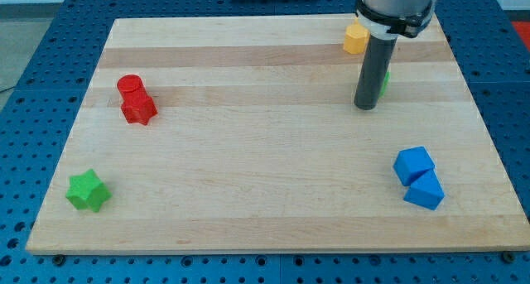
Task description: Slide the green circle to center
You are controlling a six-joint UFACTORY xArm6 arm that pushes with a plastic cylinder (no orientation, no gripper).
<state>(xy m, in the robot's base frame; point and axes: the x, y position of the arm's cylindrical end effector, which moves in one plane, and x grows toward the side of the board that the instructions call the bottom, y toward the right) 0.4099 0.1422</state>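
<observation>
The green circle (385,81) is mostly hidden behind my rod at the view's upper right; only a thin green edge shows to the rod's right. My tip (365,107) rests on the board just left of and slightly below that green edge, touching or nearly touching it. The rod is dark and upright under a silver and black collar.
A yellow block (356,38) sits near the top edge, just left of the rod's upper part. A red cylinder (129,87) and a red star (138,109) touch at the left. A green star (88,190) lies at lower left. Two blue blocks (412,164) (425,192) touch at lower right.
</observation>
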